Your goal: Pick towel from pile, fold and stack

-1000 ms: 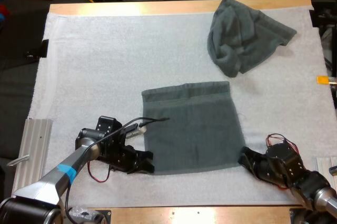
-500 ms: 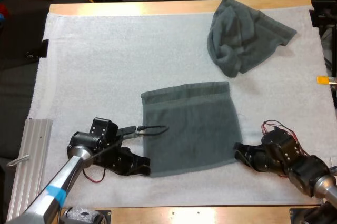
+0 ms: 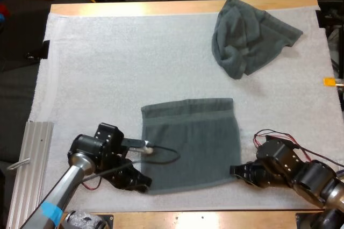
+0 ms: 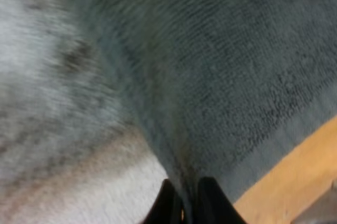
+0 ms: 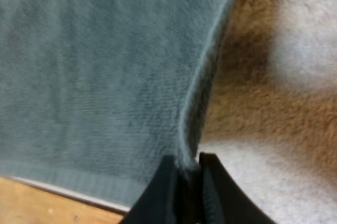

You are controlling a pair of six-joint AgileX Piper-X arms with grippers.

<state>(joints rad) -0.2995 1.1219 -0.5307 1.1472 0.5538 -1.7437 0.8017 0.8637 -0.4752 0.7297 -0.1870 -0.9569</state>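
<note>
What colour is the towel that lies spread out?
The spread towel is plain dark grey-green, best seen in the high view.

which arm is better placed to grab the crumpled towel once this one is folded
Right, probably. The crumpled towel lies far right on the mat, nearer the right gripper; the left gripper sits at the left edge of the flat towel. Both pinch its near corners.

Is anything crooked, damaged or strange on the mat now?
Nothing damaged. The flat towel lies slightly askew to the near edge of the table, its near corners pinched by the left gripper and right gripper. The crumpled towel sits apart, far right.
</note>
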